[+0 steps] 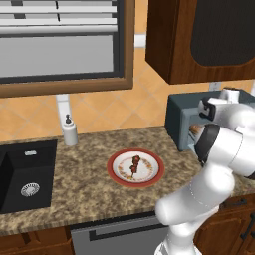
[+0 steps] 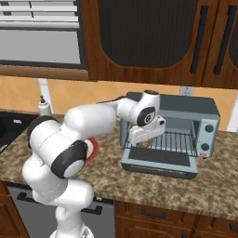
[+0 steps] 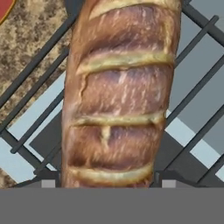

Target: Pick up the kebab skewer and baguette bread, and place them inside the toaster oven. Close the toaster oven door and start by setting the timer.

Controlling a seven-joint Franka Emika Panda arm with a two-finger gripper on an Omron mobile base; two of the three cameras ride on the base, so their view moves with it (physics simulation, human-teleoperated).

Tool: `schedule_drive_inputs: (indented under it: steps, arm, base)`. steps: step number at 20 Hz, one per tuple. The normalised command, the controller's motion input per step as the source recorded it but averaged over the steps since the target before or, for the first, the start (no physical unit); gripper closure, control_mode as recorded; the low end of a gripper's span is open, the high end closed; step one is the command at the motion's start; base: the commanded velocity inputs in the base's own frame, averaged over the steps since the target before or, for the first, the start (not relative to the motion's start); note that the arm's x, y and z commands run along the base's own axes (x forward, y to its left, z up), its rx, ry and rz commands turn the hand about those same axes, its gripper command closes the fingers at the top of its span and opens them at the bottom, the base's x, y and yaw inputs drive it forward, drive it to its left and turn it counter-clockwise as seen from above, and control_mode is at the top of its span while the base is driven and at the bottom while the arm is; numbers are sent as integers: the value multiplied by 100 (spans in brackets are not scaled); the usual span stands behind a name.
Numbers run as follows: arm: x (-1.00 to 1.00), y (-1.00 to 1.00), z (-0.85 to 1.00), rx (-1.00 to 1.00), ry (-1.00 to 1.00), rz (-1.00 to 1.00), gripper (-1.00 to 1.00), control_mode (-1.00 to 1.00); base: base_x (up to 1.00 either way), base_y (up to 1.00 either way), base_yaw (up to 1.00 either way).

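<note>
The baguette bread (image 3: 118, 96), golden-brown with a scored crust, lies on the wire rack (image 3: 197, 87) inside the toaster oven (image 2: 186, 109). My gripper (image 3: 108, 181) reaches into the oven mouth, its tips close on either side of the loaf's near end; whether they still press it I cannot tell. From the right base view the gripper (image 2: 145, 140) hovers over the loaf (image 2: 146, 144). The toaster oven door (image 2: 158, 160) hangs open, lying flat toward the counter front. The kebab skewer (image 1: 135, 164) rests on a red-rimmed plate (image 1: 117, 175) left of the oven (image 1: 174, 107).
A black sink (image 1: 25, 174) sits at the far left with a soap dispenser (image 1: 69, 130) behind it. Dark wooden wall cabinets (image 2: 139, 37) hang above the oven. Oven knobs (image 2: 209, 128) are on its right side. My arm's elbow stands over the counter edge.
</note>
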Motion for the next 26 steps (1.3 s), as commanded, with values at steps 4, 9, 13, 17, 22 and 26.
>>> schedule_drive_inputs:
  steps: [4,9,13,17,22,26]
  arm:
    - [-9,-2,25,0,-2,0,-100,-100]
    - [-48,0,36,0,-8,0,-100,-100]
    - [-100,28,13,0,-8,-8,-100,-100]
    - [-97,49,11,1,0,-27,-100,-100]
    - [-64,64,27,0,0,-33,-100,-100]
    - [-25,86,7,0,0,-35,-100,-100]
  base:
    - [0,0,0]
    - [0,0,0]
    - [0,0,0]
    - [0,0,0]
    - [0,0,0]
    - [0,0,0]
